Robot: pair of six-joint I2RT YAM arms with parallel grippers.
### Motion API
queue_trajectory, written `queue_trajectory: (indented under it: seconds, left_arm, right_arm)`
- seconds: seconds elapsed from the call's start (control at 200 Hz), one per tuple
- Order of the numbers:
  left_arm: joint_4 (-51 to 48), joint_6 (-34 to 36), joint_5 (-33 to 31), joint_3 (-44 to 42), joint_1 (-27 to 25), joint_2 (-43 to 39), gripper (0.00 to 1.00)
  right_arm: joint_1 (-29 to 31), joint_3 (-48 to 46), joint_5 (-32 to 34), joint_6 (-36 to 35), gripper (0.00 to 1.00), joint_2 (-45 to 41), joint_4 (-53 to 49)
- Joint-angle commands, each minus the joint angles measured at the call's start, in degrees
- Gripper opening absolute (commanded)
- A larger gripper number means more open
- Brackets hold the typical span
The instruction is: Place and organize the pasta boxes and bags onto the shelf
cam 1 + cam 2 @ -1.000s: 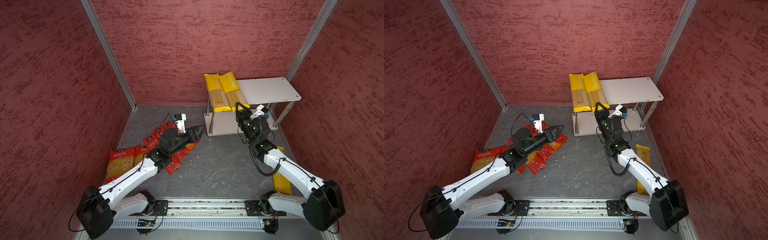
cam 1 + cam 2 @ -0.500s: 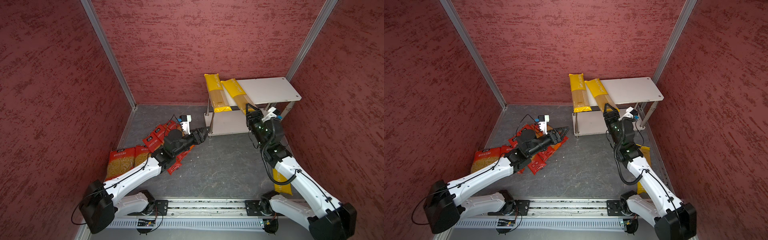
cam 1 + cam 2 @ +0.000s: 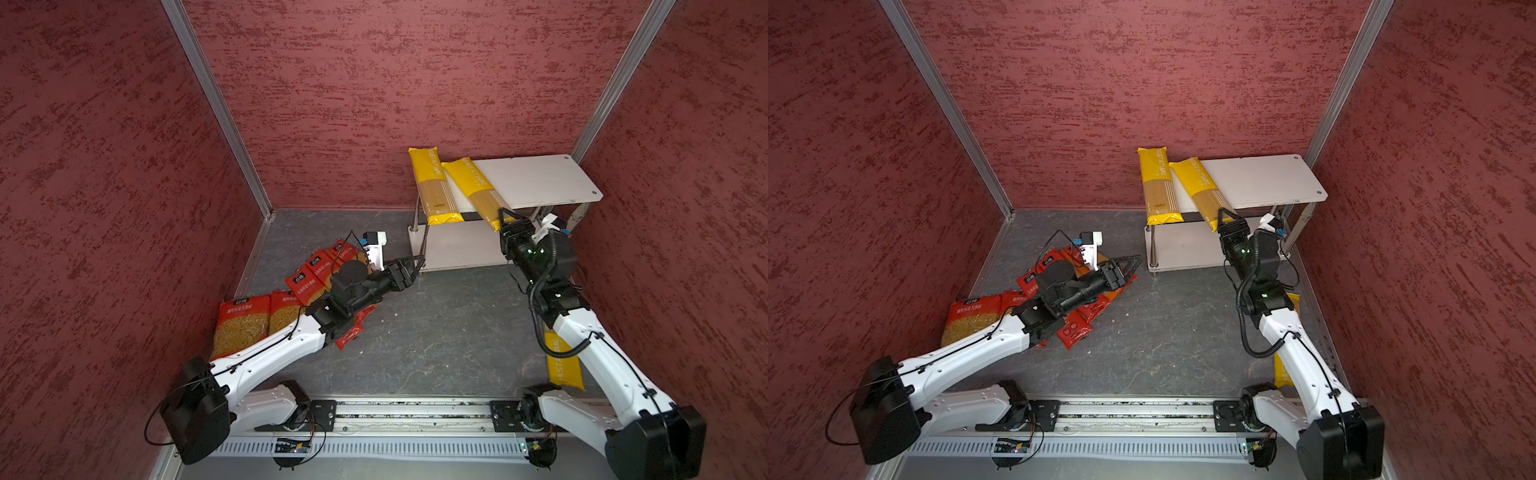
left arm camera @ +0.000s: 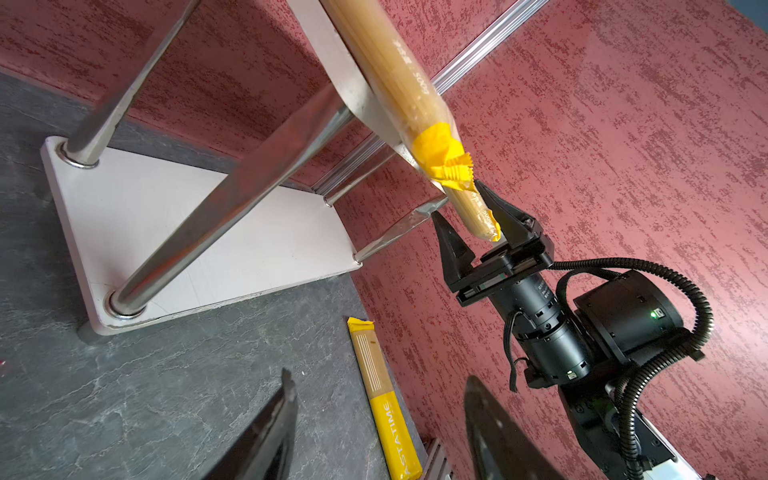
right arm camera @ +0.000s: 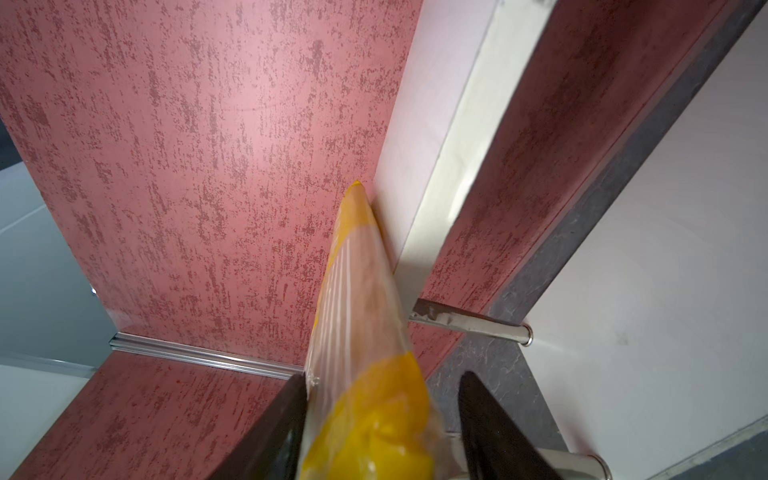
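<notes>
Two long yellow spaghetti packs lie on top of the shelf [image 3: 540, 178]. The straight pack [image 3: 434, 187] sits neatly at one end. The crooked pack [image 3: 476, 189] lies slanted, and its end sticks out past the front edge. That end is between the jaws of the right gripper [image 4: 457, 198]. The jaws stand a bit apart, with a gap on one side in the right wrist view, so I think it is not squeezing the pack. The left gripper [image 3: 417, 261] is open and holds nothing. It hovers over the table [image 3: 436, 332] near the shelf's foot.

So the job has only just begun. A third yellow pack [image 3: 563, 365] lies on the table beside the right arm. The long red spaghetti packs [image 3: 309, 276] and two wide red bags [image 3: 243, 320] of short pasta lie in a heap under the left arm. The shelf's lower board [image 3: 457, 245] has nothing on it.

The packs are shiny, crinkly plastic with clear parts that show thin, straw-colored sticks. The shelf boards are flat, smooth and white with round corners. They sit on shiny metal tube legs [image 4: 216, 208]. The table looks like gray stone with pale cracks.
</notes>
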Motion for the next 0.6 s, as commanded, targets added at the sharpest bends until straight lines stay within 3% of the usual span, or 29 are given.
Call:
queue_trajectory:
  seconds: [0.0, 0.165, 0.446, 0.596]
  left_arm:
    - [1.04, 0.90, -0.68, -0.97, -0.37, 0.04, 0.64]
    - [1.23, 1.31, -1.05, -1.08, -0.56, 0.68, 0.63]
    - [0.56, 1.67, -1.19, -0.06, -1.30, 1.15, 0.63]
    - [0.29, 1.81, -1.83, -0.56, -1.57, 0.68, 0.63]
  right_arm:
    - [-1.72, 1.97, -4.53, -0.07, 0.40, 1.03, 1.31]
    - [0.30, 1.90, -8.10, 3.40, 0.26, 2.67, 8.12]
    - [10.10, 0.08, 10.19, 6.48, 0.22, 2.82, 17.84]
    - [13.60, 0.78, 15.51, 8.50, 0.21, 6.30, 20.86]
